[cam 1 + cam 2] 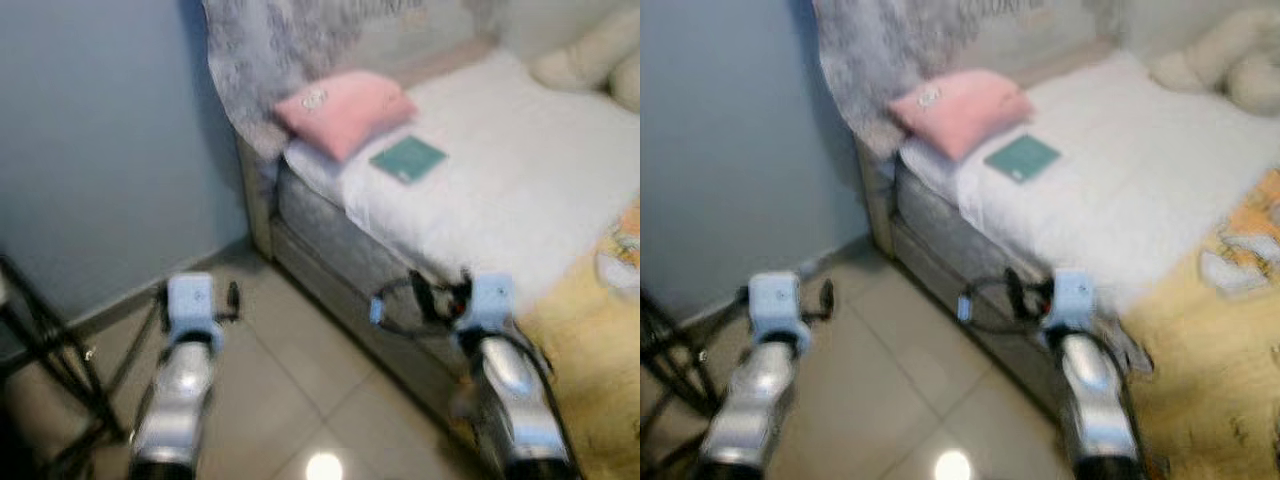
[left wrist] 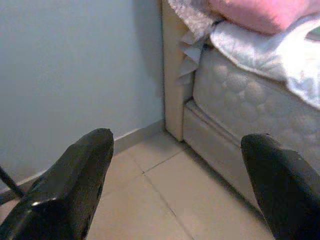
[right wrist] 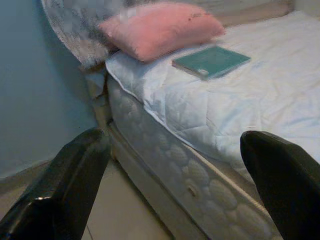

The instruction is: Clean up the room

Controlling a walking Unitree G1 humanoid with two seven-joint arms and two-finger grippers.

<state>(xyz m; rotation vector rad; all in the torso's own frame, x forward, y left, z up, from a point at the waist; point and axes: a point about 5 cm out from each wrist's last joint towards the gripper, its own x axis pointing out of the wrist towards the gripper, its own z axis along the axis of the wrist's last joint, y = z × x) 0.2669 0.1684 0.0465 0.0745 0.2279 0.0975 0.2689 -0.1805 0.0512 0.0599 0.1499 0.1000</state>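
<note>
A bed with a white quilt [image 1: 520, 170] stands ahead on the right. A pink pillow [image 1: 345, 108] lies at its head, and a teal book [image 1: 408, 158] rests on the quilt beside it; both also appear in the right wrist view, pillow [image 3: 160, 27] and book [image 3: 211, 61]. My left gripper [image 2: 180, 195] is open over the tiled floor near the bed's corner. My right gripper [image 3: 180, 195] is open, held low beside the mattress edge [image 3: 175, 155], apart from the book.
A grey patterned blanket [image 1: 270, 50] drapes over the headboard. A cream plush toy [image 1: 590, 55] lies at the far right of the bed. A yellow blanket [image 1: 590, 340] covers the near right. A black stand [image 1: 50, 350] is at my left by the blue wall.
</note>
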